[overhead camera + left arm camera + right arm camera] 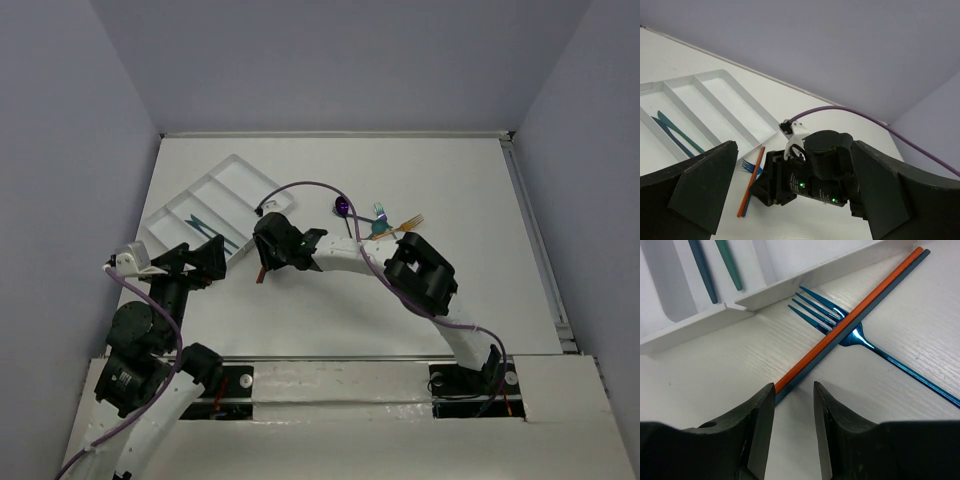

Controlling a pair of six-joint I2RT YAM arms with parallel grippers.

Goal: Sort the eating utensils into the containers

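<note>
Orange utensil lying across the blue fork on the tabletop, just beside the white tray. Right fingers apart, one of them hiding its near end. Left fingers spread wide.

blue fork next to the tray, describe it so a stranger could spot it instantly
Find the white cutlery tray; just outside its wall a shiny blue fork lies flat on the table, tines toward the tray. It is the only tined piece there, and an orange stick and a dark stick lie side by side across its neck.
</note>
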